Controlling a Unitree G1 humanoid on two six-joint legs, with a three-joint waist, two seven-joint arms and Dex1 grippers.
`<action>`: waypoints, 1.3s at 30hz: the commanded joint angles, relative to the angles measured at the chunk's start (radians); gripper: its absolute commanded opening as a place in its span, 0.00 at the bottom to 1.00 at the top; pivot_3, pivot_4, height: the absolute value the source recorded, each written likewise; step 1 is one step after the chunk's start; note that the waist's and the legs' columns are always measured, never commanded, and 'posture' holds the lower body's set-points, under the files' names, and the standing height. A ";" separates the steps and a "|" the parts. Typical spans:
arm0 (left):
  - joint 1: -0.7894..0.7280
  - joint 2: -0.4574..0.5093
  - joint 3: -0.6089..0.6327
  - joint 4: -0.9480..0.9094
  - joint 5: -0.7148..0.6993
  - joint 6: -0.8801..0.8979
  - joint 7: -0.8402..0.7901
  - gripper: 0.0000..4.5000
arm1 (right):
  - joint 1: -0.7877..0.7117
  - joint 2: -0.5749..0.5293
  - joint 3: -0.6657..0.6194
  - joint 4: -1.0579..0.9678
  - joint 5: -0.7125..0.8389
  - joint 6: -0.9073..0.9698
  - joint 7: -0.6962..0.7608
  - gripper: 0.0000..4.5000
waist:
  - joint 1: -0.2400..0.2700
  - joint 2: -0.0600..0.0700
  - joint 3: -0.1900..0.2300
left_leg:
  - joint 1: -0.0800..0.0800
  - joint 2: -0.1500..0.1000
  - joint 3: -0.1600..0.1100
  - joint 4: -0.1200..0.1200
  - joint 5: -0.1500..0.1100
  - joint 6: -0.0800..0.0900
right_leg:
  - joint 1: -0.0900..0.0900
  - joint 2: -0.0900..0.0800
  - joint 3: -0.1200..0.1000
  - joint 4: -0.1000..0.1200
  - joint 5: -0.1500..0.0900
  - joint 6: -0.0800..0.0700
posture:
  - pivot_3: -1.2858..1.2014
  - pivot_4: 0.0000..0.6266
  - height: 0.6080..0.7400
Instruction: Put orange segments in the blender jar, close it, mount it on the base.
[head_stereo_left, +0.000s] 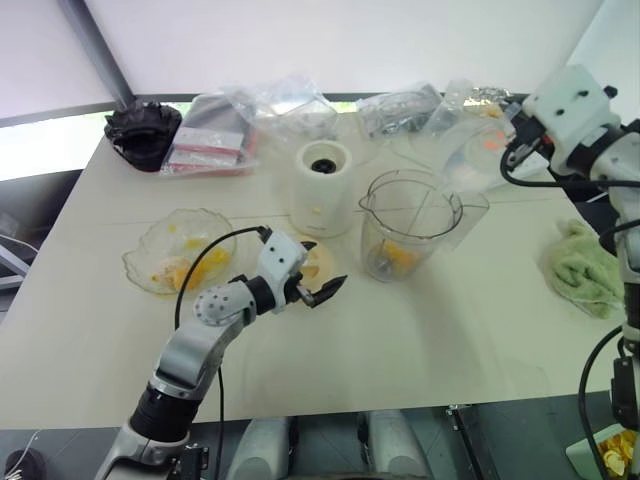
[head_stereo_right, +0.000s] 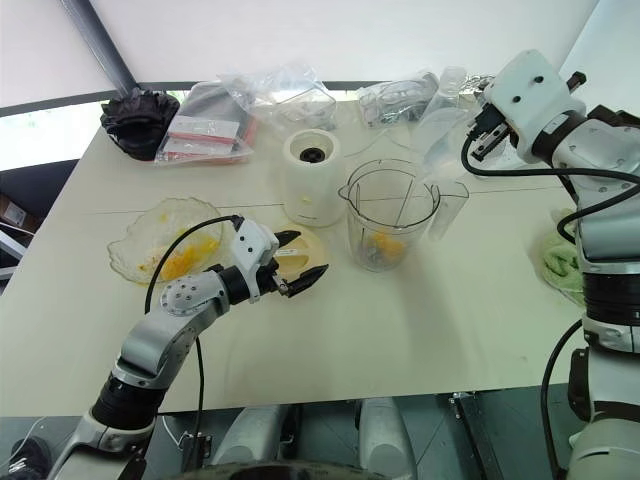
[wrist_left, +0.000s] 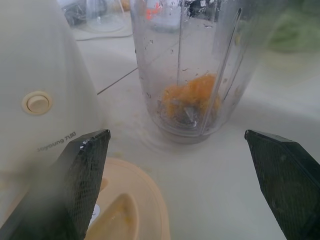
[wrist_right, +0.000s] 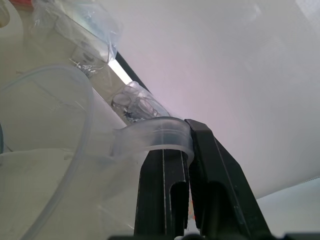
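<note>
Segs (head_stereo_left: 398, 254) already in the blender jar (head_stereo_left: 410, 225) at 3 o'clock of the base (head_stereo_left: 323, 187), more in dish (head_stereo_left: 180, 250); lid (head_stereo_left: 318, 262) still off, jar unmounted; left gripper (head_stereo_left: 322, 288) wide open, empty, over lid; right gripper (wrist_right: 186, 150) shut on clear cup (wrist_right: 60, 150).

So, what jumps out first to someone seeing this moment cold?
The clear blender jar stands mid-table with orange segments at its bottom, right beside the cream base. In front of them the left gripper hovers open over a flat cream lid. Off to the right, the right gripper is raised, shut on the handle of a clear plastic cup.
</note>
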 joint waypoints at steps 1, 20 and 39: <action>-0.007 -0.004 0.001 -0.023 0.003 -0.023 -0.003 1.00 | -0.044 -0.019 -0.022 -0.024 -0.010 -0.028 0.001 0.01 | 0.000 0.000 0.000 | 0.000 0.000 0.000 0.000 0.000 0.000 | 0.000 0.000 0.000 0.000 0.000 0.000 | 0.52 0.24 1.00; -0.001 -0.004 0.001 -0.030 0.002 -0.016 -0.002 1.00 | -0.060 0.072 -0.145 0.012 0.085 0.187 -0.081 0.01 | 0.001 0.000 0.000 | 0.000 0.000 0.000 0.000 0.000 0.000 | 0.000 0.000 0.000 0.001 0.000 0.000 | 0.52 0.24 1.00; 0.021 0.002 0.001 -0.059 0.000 0.001 0.008 1.00 | -0.052 0.322 -0.608 0.253 0.267 0.399 -0.557 0.01 | -0.001 0.001 -0.001 | 0.000 -0.001 0.001 0.000 0.000 0.000 | 0.000 0.000 0.000 0.002 0.002 0.003 | 0.52 0.24 1.00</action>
